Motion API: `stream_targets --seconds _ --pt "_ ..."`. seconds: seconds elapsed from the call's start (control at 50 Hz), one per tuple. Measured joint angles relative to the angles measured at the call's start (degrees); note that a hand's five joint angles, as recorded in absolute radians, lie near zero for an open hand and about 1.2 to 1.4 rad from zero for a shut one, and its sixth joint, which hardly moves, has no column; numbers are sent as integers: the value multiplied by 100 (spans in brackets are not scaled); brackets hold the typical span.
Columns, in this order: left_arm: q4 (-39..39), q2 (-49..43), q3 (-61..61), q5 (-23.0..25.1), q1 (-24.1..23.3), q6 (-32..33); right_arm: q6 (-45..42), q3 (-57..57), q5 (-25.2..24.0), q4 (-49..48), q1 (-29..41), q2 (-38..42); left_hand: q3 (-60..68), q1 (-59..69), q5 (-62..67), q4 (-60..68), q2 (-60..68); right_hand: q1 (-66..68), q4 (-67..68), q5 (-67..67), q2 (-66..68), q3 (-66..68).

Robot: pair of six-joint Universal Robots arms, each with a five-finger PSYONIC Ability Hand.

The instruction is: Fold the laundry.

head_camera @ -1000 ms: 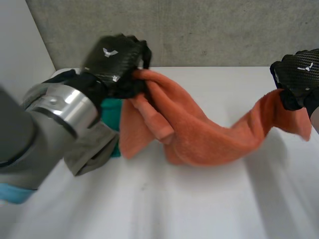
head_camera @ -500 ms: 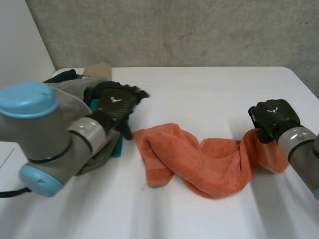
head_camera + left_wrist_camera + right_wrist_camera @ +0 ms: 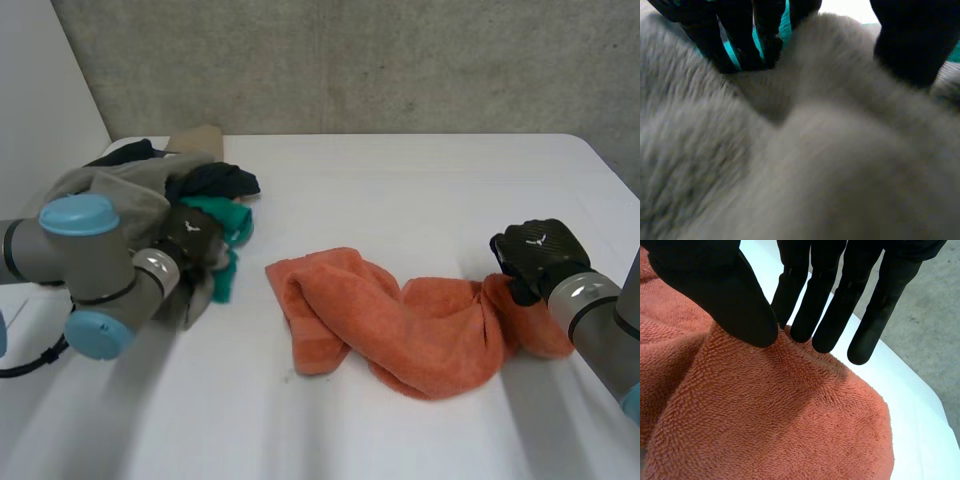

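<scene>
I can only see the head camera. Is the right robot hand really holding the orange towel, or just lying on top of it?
Observer: Holding it. In the right wrist view, the right robot hand pinches a ridge of the orange towel between its thumb and straight fingers.
Operator: What's under the other one?
Observer: In the left wrist view, fluffy grey cloth bulges up under the left robot hand, with teal cloth just past it.

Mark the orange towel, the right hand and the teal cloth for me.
orange towel [image 3: 400,335]: head view, middle of the crumpled heap.
right hand [image 3: 535,255]: head view, back of the hand.
teal cloth [image 3: 228,220]: head view, its upper fold in the clothes pile.
</scene>
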Motion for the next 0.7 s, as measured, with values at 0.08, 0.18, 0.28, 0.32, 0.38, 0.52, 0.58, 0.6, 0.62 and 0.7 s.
stream_targets --seconds 0.08,0.18,0.28,0.32,0.38,0.52,0.58,0.6,0.62,0.7 --pt "412 -121 228 -409 335 316 -2 37 -4 1 4 -2 1090 791 935 1182 1196 0 0 0 0 0" --pt "1210 -79 279 -1008 664 624 -5 55 -12 1 10 -9 1319 916 1048 1428 1430 0 0 0 0 0" --pt "1924 -56 263 -1307 832 869 -8 55 -22 1 12 -11 1319 916 1049 1428 1430 0 0 0 0 0" --pt "2027 -89 271 -1316 886 939 -8 54 -25 1 12 -9 1319 916 1048 1428 1430 0 0 0 0 0" --pt "2048 -139 262 -1305 953 1002 -9 52 -27 1 10 -7 1290 915 1048 1307 1298 0 0 0 0 0" --pt "1925 -3 -43 -1282 866 995 -9 46 -37 1 -10 -7 -2896 -3225 -2887 -3202 -3136 0 1 0 0 0" --pt "1880 214 -254 -1282 727 958 -8 45 -42 1 -15 -10 -3673 -3861 -3553 -3887 -3885 0 1 0 0 0" --pt "1871 284 -310 -1282 691 945 -7 45 -44 3 -16 -11 -3704 -3861 -3553 -3889 -3903 0 1 0 0 0" --pt "1854 380 -385 -1283 646 921 -6 45 -46 4 -15 -12 -3718 -3861 -3553 -3889 -3911 0 1 0 0 0" --pt "1614 1002 -789 -1262 432 646 -2 49 -57 12 -12 -33 -3718 -3861 -3553 -3890 -3911 0 1 0 0 0"
